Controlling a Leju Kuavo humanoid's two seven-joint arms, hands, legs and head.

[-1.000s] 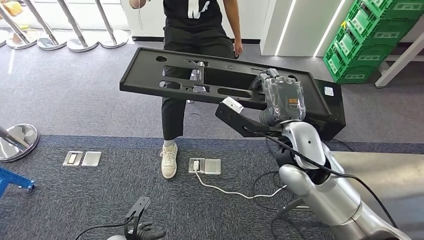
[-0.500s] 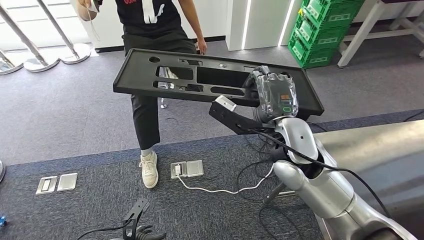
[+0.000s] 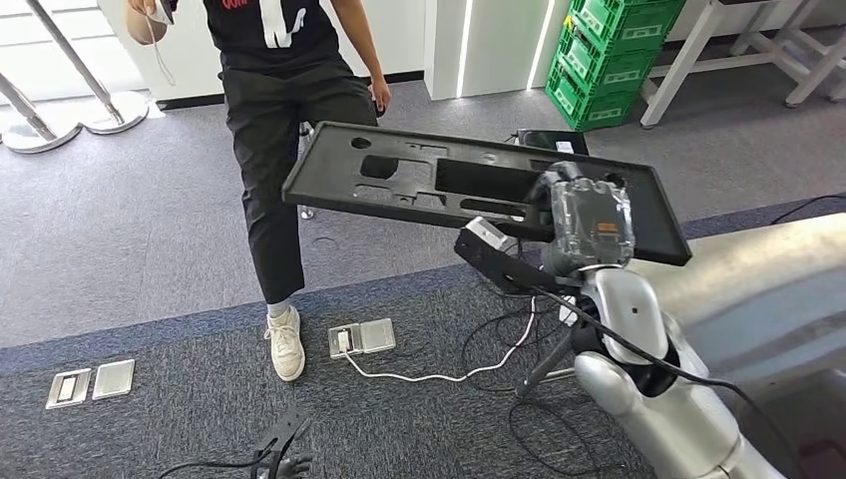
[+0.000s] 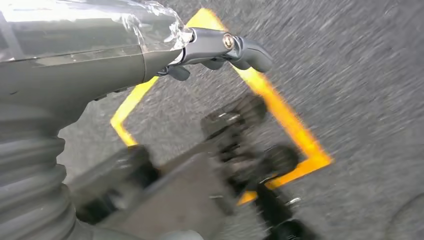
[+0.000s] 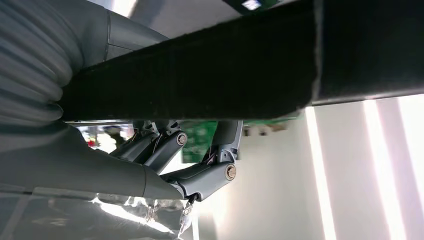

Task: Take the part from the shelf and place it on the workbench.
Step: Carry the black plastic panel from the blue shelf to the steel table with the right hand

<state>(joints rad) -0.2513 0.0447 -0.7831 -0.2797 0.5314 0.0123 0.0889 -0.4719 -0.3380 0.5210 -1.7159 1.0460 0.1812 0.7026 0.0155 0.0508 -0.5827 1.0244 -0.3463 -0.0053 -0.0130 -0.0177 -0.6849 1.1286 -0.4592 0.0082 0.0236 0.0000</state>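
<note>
Head view: right hand (image 3: 587,222) grips the near edge of the part (image 3: 419,180), carried tilted in the air above grey carpet (image 3: 150,239), a person (image 3: 279,120) standing just behind it. Right wrist view shows the fingers (image 5: 200,175) curled under its edge. The part is a long, flat black panel with cut-out openings; left hand (image 4: 220,47) hangs low, fingers slightly curled, holding nothing.

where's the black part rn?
Head view: black part held up by the right hand, right of centre, in front of the person.
</note>
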